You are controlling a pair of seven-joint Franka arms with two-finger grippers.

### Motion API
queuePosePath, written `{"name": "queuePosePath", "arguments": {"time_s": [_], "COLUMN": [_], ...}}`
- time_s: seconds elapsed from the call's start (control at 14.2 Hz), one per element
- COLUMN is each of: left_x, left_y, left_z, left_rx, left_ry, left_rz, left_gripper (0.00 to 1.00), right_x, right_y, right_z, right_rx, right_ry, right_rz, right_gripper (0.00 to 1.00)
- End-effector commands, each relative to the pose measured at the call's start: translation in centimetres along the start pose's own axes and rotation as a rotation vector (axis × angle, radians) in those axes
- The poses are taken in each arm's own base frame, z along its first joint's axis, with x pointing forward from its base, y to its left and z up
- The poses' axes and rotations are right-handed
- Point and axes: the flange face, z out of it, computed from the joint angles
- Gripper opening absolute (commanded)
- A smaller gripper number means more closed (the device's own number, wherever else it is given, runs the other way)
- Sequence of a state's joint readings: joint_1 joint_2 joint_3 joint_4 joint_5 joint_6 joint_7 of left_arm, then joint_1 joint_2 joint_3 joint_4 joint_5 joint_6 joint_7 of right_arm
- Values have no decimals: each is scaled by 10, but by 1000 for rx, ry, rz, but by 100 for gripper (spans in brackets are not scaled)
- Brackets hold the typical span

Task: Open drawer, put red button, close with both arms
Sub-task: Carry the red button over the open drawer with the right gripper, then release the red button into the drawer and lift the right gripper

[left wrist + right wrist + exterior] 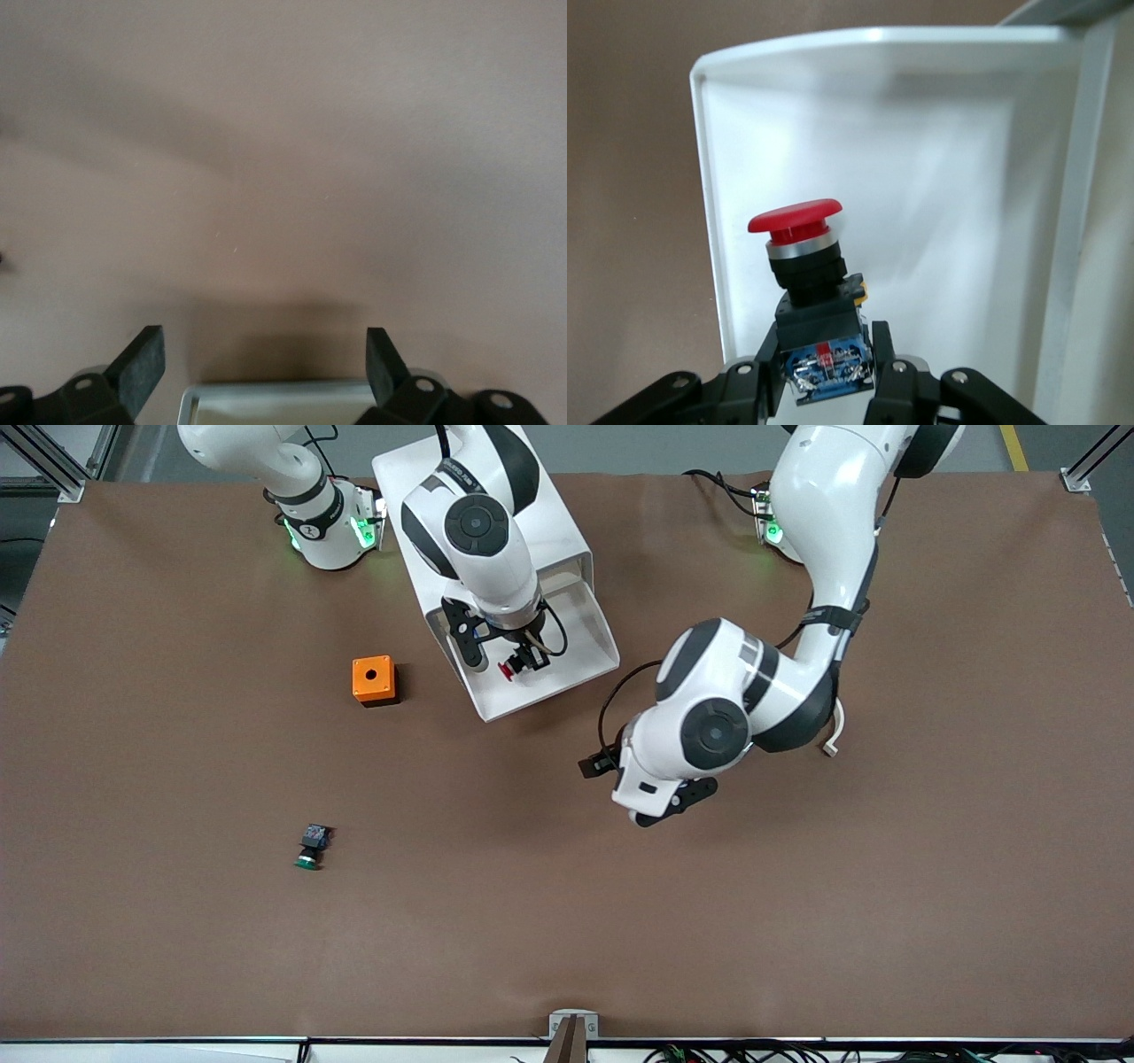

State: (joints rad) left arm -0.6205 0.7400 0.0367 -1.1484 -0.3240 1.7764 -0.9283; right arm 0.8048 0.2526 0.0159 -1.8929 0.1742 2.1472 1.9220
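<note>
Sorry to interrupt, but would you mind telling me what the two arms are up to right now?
The right gripper is shut on the red button and holds it over the open white drawer. The button is not yet set down inside. The left gripper is open, holds nothing, and waits over bare table just off the drawer's front edge. The orange box and the green button sit untouched on the brown table, toward the right arm's end, the green button nearer the front camera.
</note>
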Motion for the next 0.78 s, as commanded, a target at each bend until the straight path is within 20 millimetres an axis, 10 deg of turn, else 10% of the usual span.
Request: {"name": "queuePosePath", "arguments": {"time_s": [0.0,0.07,0.14,0.21,0.49,0.71], "left_x": [-7,-5,-2,-4,-22,-35], "left_y": [1,1,-1,-3,7,12], "left_z": [7,9,11,15,27,32], "left_rx": [20,22,23,29,32,62], "left_ry": [66,78,95,96,101,127], "left_rz": [-10,-34,-52,-54,-25,7], "left_gripper": [100,100,100,100,100,100], "right_x": [-9,-14,-13,-14,-13,49], "right_y": [8,10,11,11,-5,-34], "right_z": [8,9,8,8,-29,-87], "right_rx": [8,7,3,5,28,-57], "right_ry": [-1,-1,5,14,9,18], "right_rz": [45,47,47,40,-14,-153], "right_gripper": [1,13,80,99,100,100]}}
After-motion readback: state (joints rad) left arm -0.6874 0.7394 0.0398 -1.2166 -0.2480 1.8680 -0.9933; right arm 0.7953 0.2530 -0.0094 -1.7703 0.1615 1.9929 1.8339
